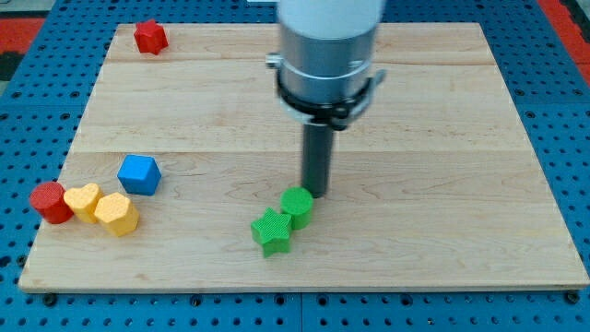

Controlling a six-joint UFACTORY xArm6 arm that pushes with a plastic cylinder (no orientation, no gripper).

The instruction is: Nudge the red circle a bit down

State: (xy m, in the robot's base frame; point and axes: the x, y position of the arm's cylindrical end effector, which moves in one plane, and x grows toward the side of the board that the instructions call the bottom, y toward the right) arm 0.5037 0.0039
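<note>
The red circle (50,202) is a short red cylinder at the view's left edge of the wooden board (442,111). It touches a yellow heart-shaped block (84,200) on its right. My tip (317,193) is far to the right of it, near the board's middle, just above and right of a green round block (297,206).
A yellow hexagon-like block (117,214) sits right of the yellow heart. A blue block (139,173) lies above them. A green star (272,231) touches the green round block. A red block (149,37) sits at the top left corner.
</note>
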